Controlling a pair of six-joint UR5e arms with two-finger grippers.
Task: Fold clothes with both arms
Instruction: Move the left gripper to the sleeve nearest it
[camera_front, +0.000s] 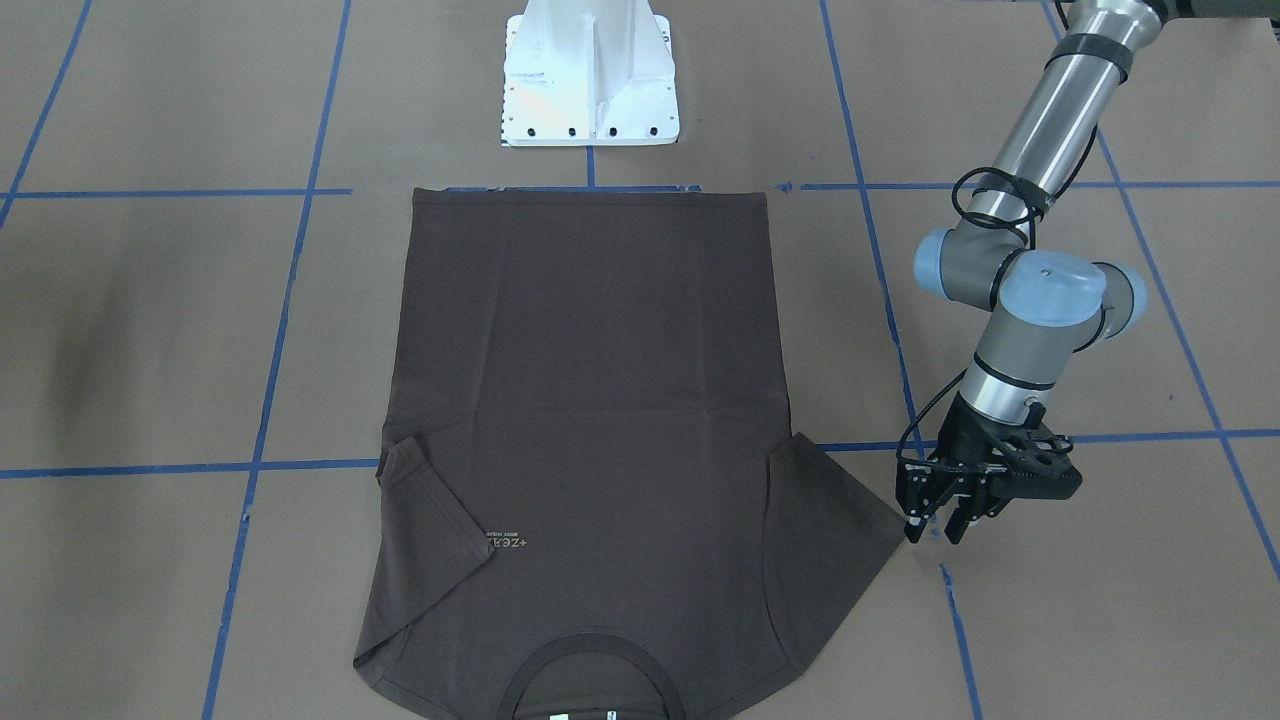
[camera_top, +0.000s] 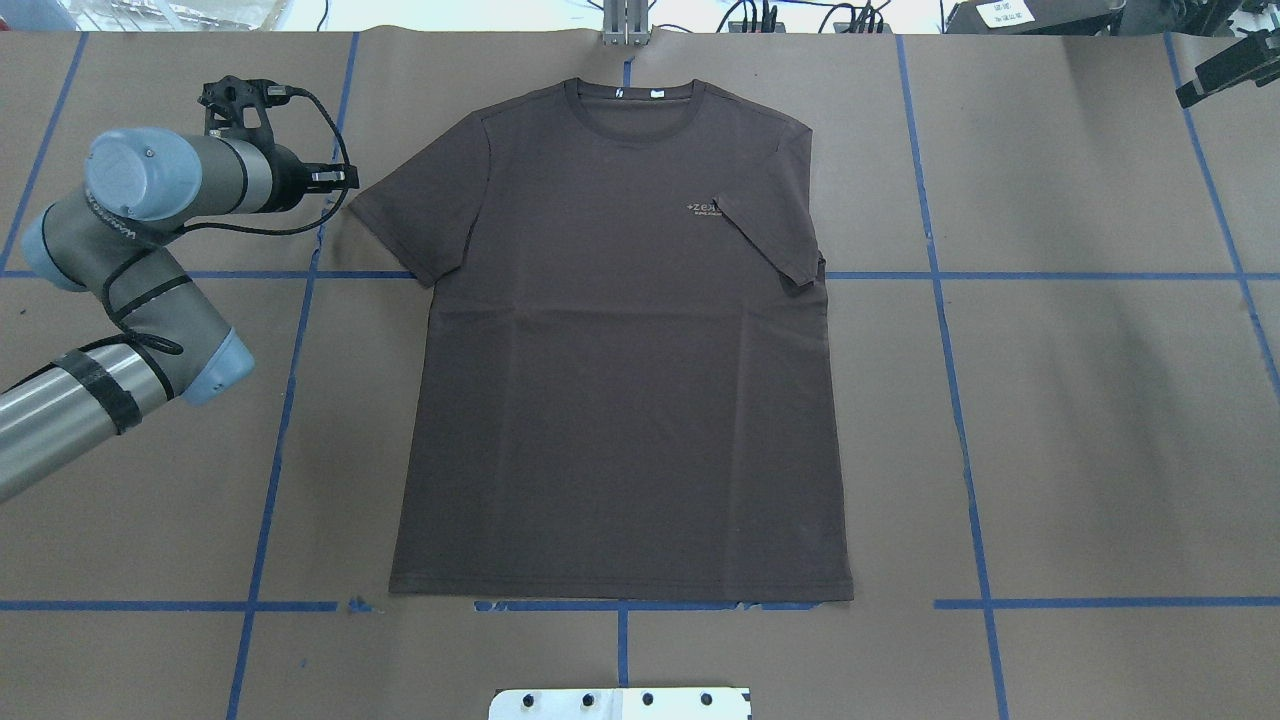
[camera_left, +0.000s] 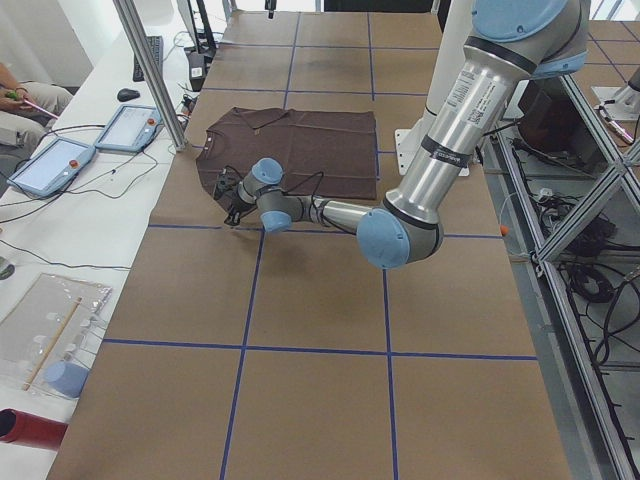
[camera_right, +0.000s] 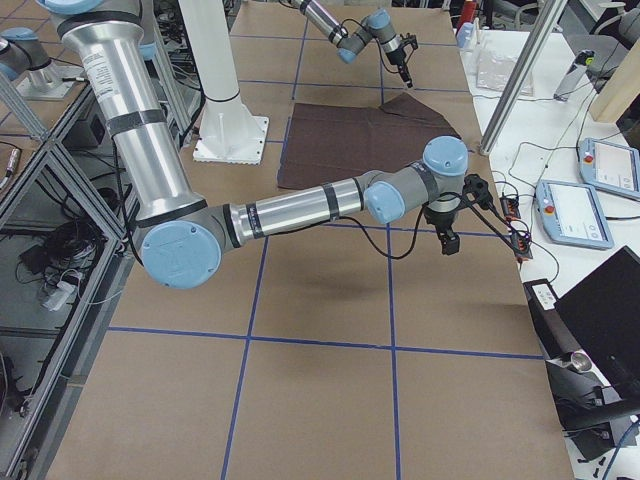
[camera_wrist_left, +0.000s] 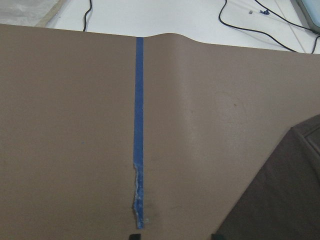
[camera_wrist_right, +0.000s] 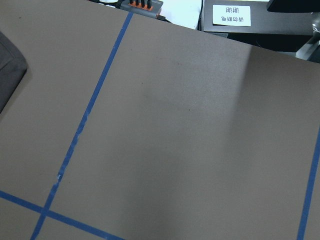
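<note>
Hovering just beside the spread-out sleeve (camera_front: 840, 500) of the T-shirt (camera_front: 590, 380), the left hand (camera_front: 935, 528) had its fingers (camera_front: 957, 525) apart and empty, I'd guess lined up to pinch that cuff and fold it in like the other sleeve (camera_front: 430, 520), which lay tucked over the front. The T-shirt lay flat mid-bench (camera_front: 150, 330) with open room round every edge. The right hand (camera_right: 447, 232) sat well off it, couldn't tell if it was clenched.

Dark brown-grey short-sleeved T-shirt (camera_front: 580, 400): ribbed collar (camera_front: 590, 645) and white neck tags (camera_front: 582, 715) cut off by front view's bottom edge. Folded-in sleeve (camera_top: 770, 235) covers end of pale chest logo (camera_top: 703, 209); lettering too small to read. Right arm's black two-finger gripper (camera_right: 447, 240): can't tell if clenched.
</note>
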